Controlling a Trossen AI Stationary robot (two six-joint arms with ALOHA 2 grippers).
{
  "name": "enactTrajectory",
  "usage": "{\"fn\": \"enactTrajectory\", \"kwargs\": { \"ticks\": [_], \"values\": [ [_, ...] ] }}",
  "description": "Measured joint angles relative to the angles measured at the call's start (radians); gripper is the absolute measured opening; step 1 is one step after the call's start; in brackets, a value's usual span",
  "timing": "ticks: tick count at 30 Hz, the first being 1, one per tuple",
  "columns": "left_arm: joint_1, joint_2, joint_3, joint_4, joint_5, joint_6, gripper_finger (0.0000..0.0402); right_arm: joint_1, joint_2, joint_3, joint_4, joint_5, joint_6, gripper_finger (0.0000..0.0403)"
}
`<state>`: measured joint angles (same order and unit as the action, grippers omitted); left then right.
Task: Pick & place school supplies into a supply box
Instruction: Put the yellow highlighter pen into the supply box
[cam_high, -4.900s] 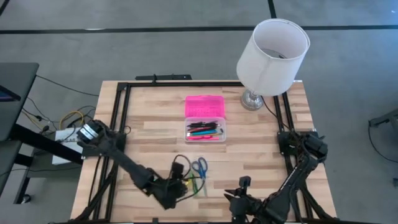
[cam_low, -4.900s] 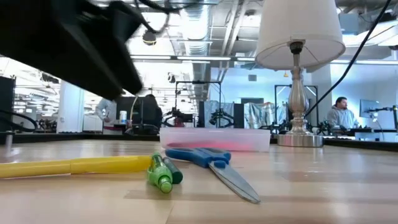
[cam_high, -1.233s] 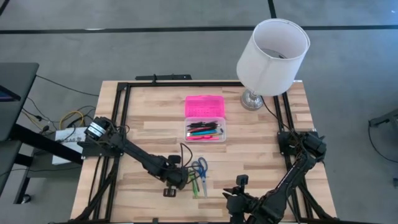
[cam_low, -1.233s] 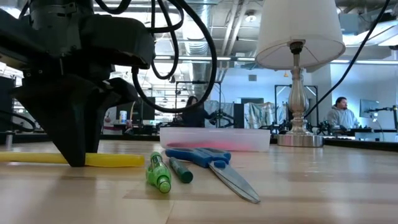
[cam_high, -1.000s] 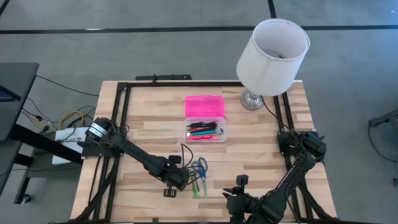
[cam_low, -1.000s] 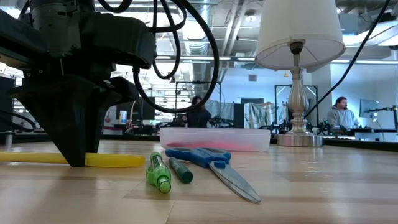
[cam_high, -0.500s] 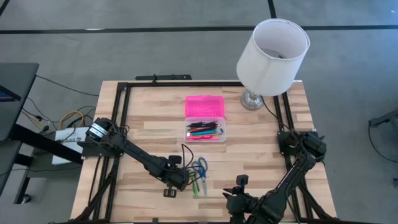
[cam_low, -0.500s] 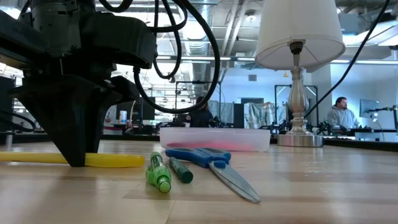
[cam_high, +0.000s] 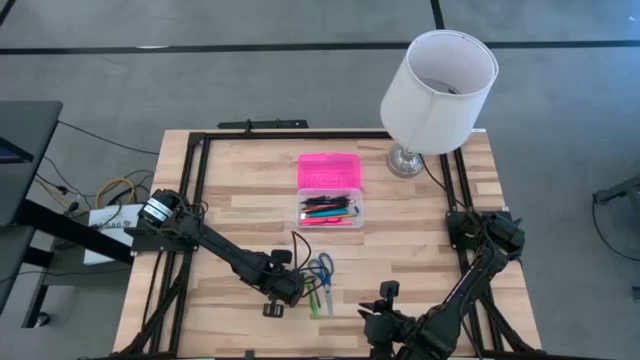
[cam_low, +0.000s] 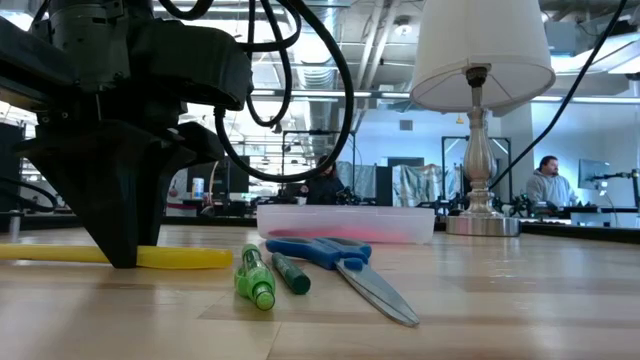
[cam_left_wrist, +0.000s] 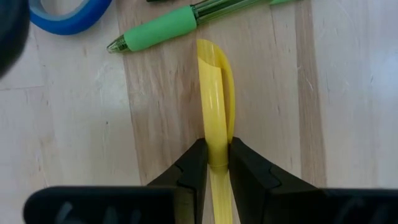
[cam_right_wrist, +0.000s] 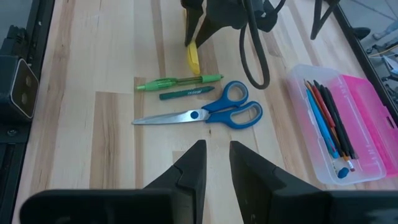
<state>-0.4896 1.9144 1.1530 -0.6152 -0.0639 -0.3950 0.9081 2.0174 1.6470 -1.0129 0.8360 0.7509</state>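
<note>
Since the frame of about five seconds back, the left gripper (cam_high: 290, 291) has shifted from the surface's near edge up toward the loose supplies and come down onto the yellow highlighter (cam_left_wrist: 216, 118); over the last second nothing has changed.

Risk from here, as a judgement: the fingers (cam_left_wrist: 189, 171) pinch the yellow highlighter near its middle, but on lifting it could swing or slip out, or its free end could nudge the green pen (cam_left_wrist: 168, 26) lying just past its tip at 12 o'clock in the wrist view. A tilted highlighter might also catch on the rim of the supply box (cam_high: 331, 210) when lowered in.

That gripper is narrowed to the highlighter's width, both fingers touching its sides, tips down at the surface (cam_high: 400, 235). The highlighter lies flat on the wood at about 7 o'clock from the supply box, well apart from it, with the scissors (cam_right_wrist: 205, 115) and a dark green marker (cam_right_wrist: 185, 94) near it. The box sits open, pens inside, its pink lid (cam_high: 329, 170) at 12 o'clock of the base.

The right gripper (cam_right_wrist: 215, 165) waits above the near edge, fingers a small gap apart, holding nothing.
</note>
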Motion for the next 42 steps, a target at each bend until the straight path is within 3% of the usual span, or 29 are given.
{"fn": "enactTrajectory", "kwargs": {
  "ticks": [10, 20, 28, 38, 42],
  "values": [
    [0.000, 0.001, 0.013, -0.018, -0.002, 0.000, 0.0052, 0.000, 0.000, 0.000, 0.000, 0.000, 0.000, 0.0066],
    [-0.003, 0.008, 0.113, -0.203, -0.089, 0.013, 0.0052, -0.001, 0.000, 0.000, 0.000, 0.000, 0.000, 0.0066],
    [-0.003, 0.006, 0.185, -0.315, -0.297, 0.041, 0.0052, -0.001, 0.000, 0.000, 0.000, 0.001, -0.001, 0.0066],
    [0.065, 0.003, 0.255, -0.274, -0.660, 0.199, 0.0052, -0.007, 0.000, 0.000, -0.001, 0.001, -0.002, 0.0066],
    [0.146, 0.003, 0.256, -0.172, -0.674, 0.291, 0.0052, -0.008, 0.000, 0.000, -0.001, 0.001, -0.002, 0.0066]
  ]
}}
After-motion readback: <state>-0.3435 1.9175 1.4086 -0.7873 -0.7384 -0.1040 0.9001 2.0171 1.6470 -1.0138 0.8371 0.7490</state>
